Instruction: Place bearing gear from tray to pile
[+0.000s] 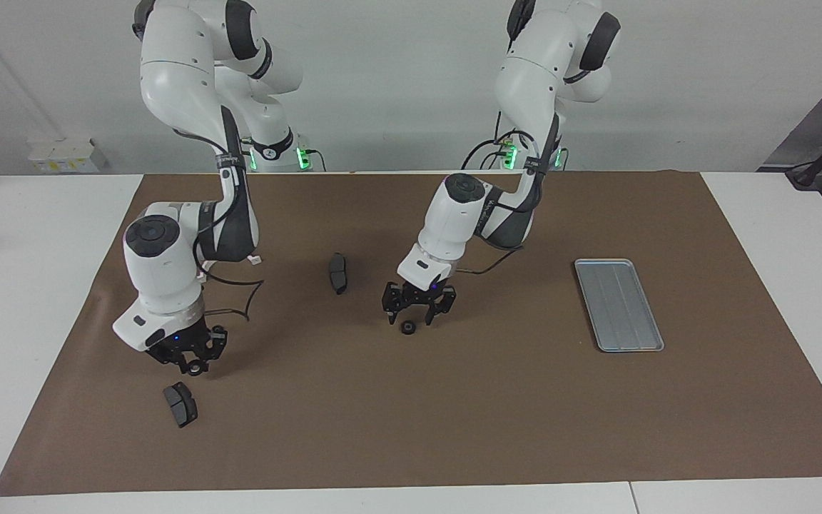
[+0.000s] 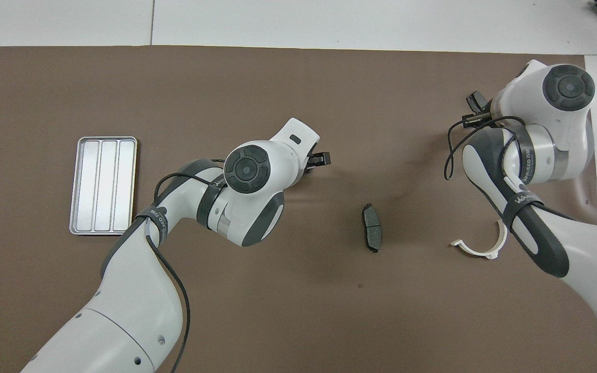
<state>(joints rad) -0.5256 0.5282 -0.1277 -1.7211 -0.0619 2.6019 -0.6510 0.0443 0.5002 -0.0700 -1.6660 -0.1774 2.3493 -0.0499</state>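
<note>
Two arms: both low over the brown mat.
Left gripper (image 1: 417,316): fingers spread, released, just above a small black gear (image 1: 407,328) lying on the mat.
Right gripper (image 1: 192,362): grasping a second gear (image 1: 195,369), near a brake pad (image 1: 180,404).
Tray (image 1: 618,305): toward the left arm's end, well apart from both gears.

A white table (image 1: 18,300) carries a large brown mat (image 1: 511,421) across the frame's middle. A plain white wall (image 1: 397,78) fills the top, with a pale socket box (image 1: 61,153) at upper left.
</note>
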